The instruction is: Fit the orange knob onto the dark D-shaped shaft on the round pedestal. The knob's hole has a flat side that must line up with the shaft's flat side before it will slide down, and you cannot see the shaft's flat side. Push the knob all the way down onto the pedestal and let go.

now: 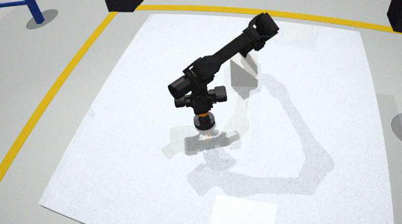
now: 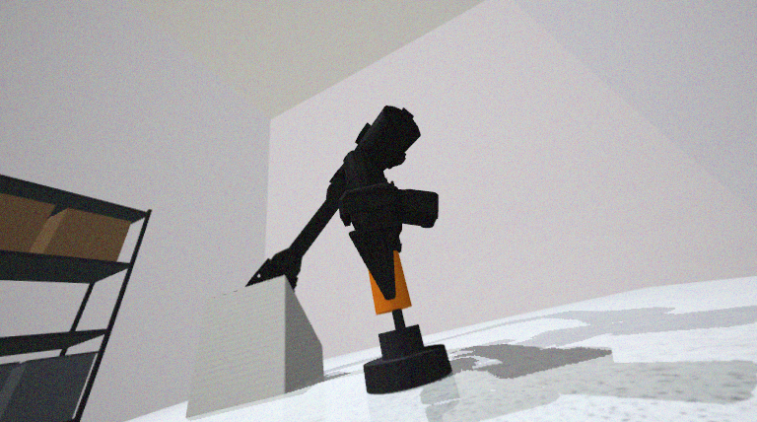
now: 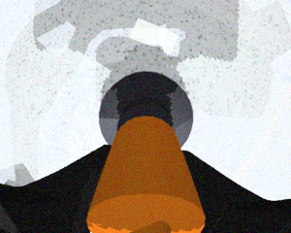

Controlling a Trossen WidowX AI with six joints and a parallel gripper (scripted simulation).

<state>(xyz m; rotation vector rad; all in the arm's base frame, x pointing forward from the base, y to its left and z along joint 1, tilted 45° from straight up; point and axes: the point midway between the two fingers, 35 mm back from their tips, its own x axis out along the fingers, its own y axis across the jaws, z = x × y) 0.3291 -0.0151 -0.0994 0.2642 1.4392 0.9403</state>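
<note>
The orange knob (image 1: pixel 203 114) (image 2: pixel 402 289) (image 3: pixel 145 165) is upright between the fingers of my gripper (image 2: pixel 384 296), which is shut on it. The dark shaft (image 2: pixel 397 318) stands up from the round pedestal (image 1: pixel 204 127) (image 2: pixel 407 371) (image 3: pixel 107 109). In the exterior view the knob's lower end is at the top of the shaft, with a length of bare shaft showing between the knob and the pedestal's upper step. In the wrist view the knob covers the shaft and the near part of the pedestal. The flat sides of the hole and the shaft are hidden.
A grey block (image 1: pixel 243 75) (image 2: pixel 245 347) stands behind the pedestal, near the arm's base. The arm reaches over it from the back. A shelf rack (image 2: pixel 111 264) with boxes is at the left in the exterior view.
</note>
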